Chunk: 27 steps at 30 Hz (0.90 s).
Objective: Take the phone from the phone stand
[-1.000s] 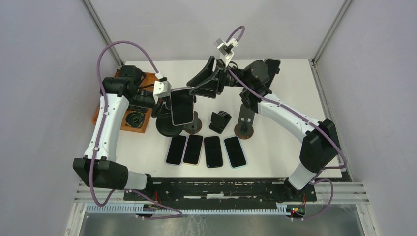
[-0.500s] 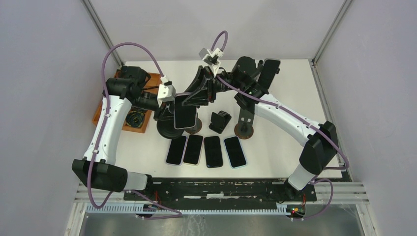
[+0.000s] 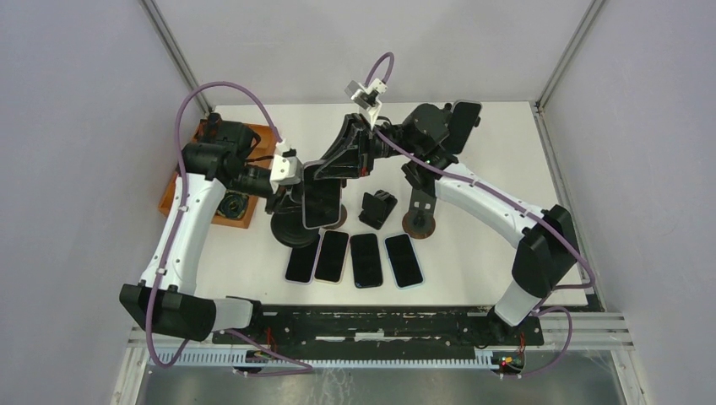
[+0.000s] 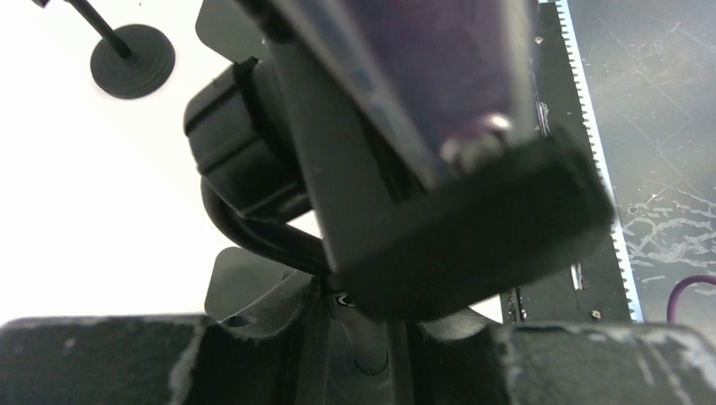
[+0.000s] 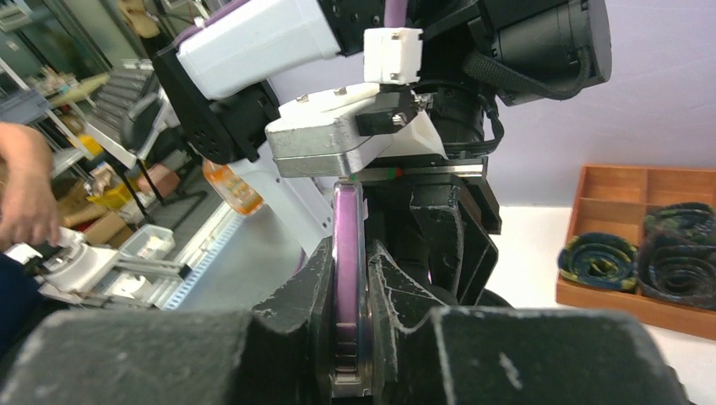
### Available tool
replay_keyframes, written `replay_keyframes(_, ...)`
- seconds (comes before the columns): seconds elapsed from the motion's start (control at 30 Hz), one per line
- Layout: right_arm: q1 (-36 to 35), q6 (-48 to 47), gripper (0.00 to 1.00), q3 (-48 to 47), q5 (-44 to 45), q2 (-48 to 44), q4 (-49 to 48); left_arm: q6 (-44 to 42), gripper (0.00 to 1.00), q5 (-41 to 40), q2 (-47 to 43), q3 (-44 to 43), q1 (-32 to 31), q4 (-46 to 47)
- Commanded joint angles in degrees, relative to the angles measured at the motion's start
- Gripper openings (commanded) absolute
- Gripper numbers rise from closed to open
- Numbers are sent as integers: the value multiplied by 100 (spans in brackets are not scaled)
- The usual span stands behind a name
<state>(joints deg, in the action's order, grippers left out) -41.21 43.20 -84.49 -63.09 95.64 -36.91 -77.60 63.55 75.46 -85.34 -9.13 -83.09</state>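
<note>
A purple-edged phone stands tilted in a black phone stand left of the table's middle. My right gripper is shut on the phone's top edge; in the right wrist view its fingers squeeze the purple rim from both sides. My left gripper comes in from the left and is shut on the stand's stem. In the left wrist view the grey stem sits between my fingers, with the stand's clamp and the phone above.
Several phones lie flat in a row in front of the stand. A small black holder and a second stand with a phone are to the right. A wooden tray with rolls sits at the left edge.
My right gripper moved slightly toward the front and closed on the phone's top edge. The left arm and the stand with the phone shifted slightly toward the front.
</note>
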Motion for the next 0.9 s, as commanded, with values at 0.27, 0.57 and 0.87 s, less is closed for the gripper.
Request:
replay_keyframes(0.27,886,2221,0,549,1413,-658,-3638,-1037,2,-648,-394,559,-37,-85)
replay_keyframes(0.57,1051,2368,0,626,1714,-842,-3977,-1118,2,-849,-360,858,-37,-77)
replay_keyframes(0.87,1293,2395,0,483,1851,-957,-3960,-1220,2,-1058,-491,1074,-37,-71)
